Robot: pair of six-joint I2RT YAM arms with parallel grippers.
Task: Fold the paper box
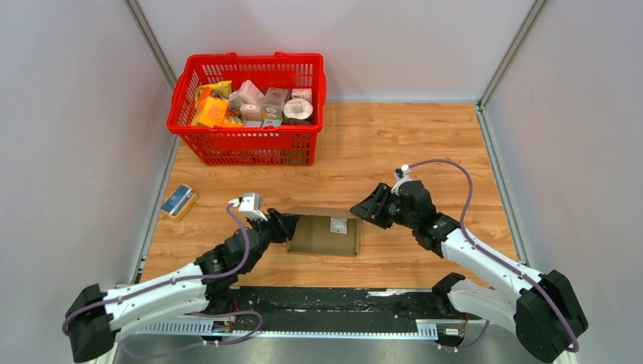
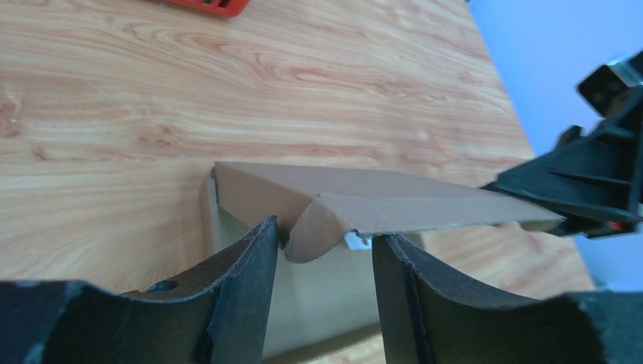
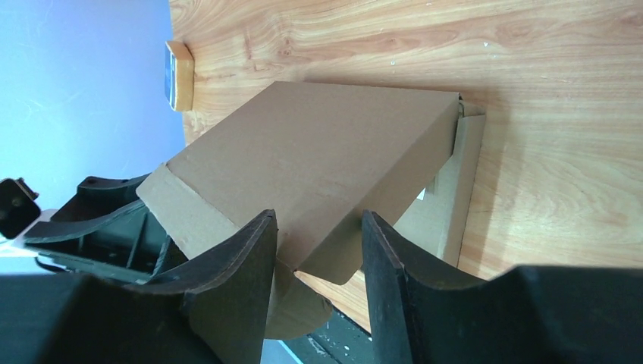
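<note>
Jaws of my left gripper (image 2: 324,236) stood apart, with a rounded tab of the paper box (image 1: 324,235) between them, clear of one finger. The box lay half-folded on the table (image 1: 409,144) between both arms, its lid raised. My right gripper (image 3: 318,224) straddled the lid's near corner; I could not tell whether it pinched it. The lid left the box's inside in view.
</note>
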